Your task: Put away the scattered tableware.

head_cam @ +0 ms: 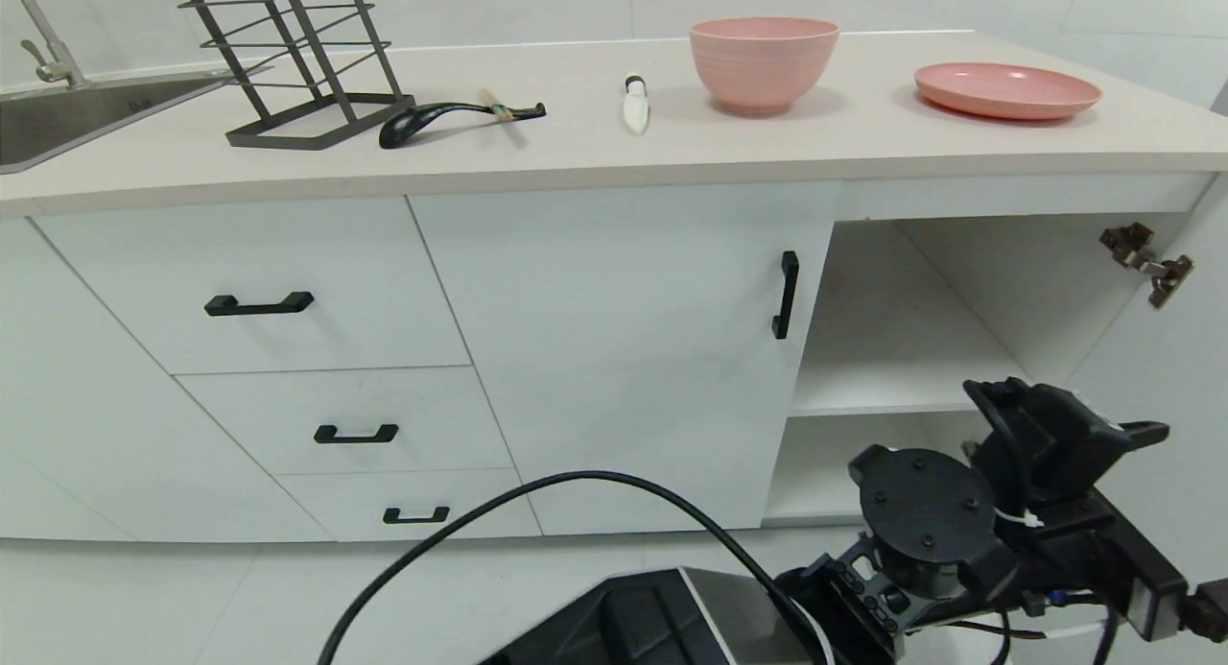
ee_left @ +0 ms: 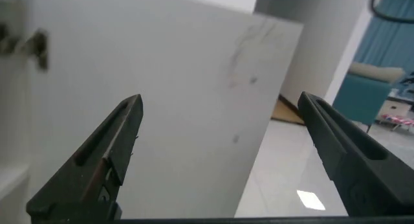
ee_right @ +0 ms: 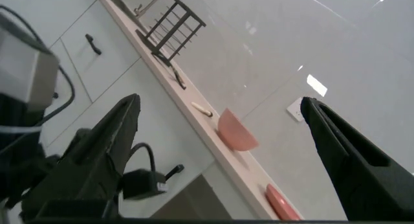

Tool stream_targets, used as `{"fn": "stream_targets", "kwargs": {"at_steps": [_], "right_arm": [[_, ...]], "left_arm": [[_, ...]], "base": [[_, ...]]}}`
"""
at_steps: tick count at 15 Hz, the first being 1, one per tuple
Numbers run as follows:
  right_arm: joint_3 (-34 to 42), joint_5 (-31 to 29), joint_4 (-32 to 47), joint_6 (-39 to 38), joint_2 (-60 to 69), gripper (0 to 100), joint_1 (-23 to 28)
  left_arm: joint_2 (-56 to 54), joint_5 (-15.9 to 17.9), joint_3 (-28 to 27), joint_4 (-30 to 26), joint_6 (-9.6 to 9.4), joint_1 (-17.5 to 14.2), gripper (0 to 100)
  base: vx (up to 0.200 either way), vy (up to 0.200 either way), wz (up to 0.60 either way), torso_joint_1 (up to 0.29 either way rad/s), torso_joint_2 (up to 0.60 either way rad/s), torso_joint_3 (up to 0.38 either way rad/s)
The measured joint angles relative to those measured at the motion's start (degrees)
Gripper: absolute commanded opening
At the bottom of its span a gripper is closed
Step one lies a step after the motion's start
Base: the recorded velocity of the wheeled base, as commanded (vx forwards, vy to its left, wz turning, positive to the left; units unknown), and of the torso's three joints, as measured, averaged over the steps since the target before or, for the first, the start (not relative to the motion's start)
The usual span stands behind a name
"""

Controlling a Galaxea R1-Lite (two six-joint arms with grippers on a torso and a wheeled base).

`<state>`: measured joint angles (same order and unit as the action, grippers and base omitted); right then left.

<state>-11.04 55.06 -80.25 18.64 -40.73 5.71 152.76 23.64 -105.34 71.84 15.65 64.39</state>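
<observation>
- Surface (head_cam: 576,152): pale worktop running above white drawers and cupboard doors with black handles.
- Pink bowl (head_cam: 765,60): upright, towards the back of the surface, right of centre.
- Pink plate (head_cam: 1007,90): flat on the surface, to the right of the bowl and well apart from it.
- Small white utensil (head_cam: 635,105): lying just to the left of the bowl, not touching it; its kind cannot be determined.
- Black spoon (head_cam: 422,120): lying flat with its bowl end beside the base of the dish rack (head_cam: 297,70); a thin wooden stick (head_cam: 499,106) crosses its handle.
- Sink (head_cam: 67,118): set into the surface at the far left, beyond the rack, with a tap (head_cam: 43,41) behind it.
- Cupboard, right end: door (head_cam: 1185,425) swung open, hinge (head_cam: 1146,259) exposed, inner shelf (head_cam: 892,372) bare.
- Left gripper (ee_left: 221,98): jaws spread wide, gripping nothing, facing a white panel with a hinge at its edge.
- Right gripper (ee_right: 220,100): jaws spread wide, gripping nothing, well clear of the surface and its tableware.
</observation>
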Motion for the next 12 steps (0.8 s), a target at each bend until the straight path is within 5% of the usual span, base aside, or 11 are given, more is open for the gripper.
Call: {"fn": "stream_targets", "kwargs": {"at_steps": [3, 7, 12], "right_arm": [[4.0, -0.07, 0.16, 0.29, 1.18, 100, 0.0], [10.45, -1.17, 2.38, 0.29, 1.45, 100, 0.35], [10.97, -2.24, 18.68, 0.27, 3.69, 100, 0.83]], "left_arm": [[-9.74, -0.07, 21.1, 3.12, -0.93, -2.96, 100], [-30.18, -0.07, 48.92, 5.51, -6.38, -10.95, 100], [-54.11, -0.05, 71.55, 6.44, -10.08, -18.83, 100]], "base": [[0.0, 0.0, 0.0, 0.0, 0.0, 0.0], [0.0, 0.0, 0.0, 0.0, 0.0, 0.0], [0.0, 0.0, 0.0, 0.0, 0.0, 0.0]]}}
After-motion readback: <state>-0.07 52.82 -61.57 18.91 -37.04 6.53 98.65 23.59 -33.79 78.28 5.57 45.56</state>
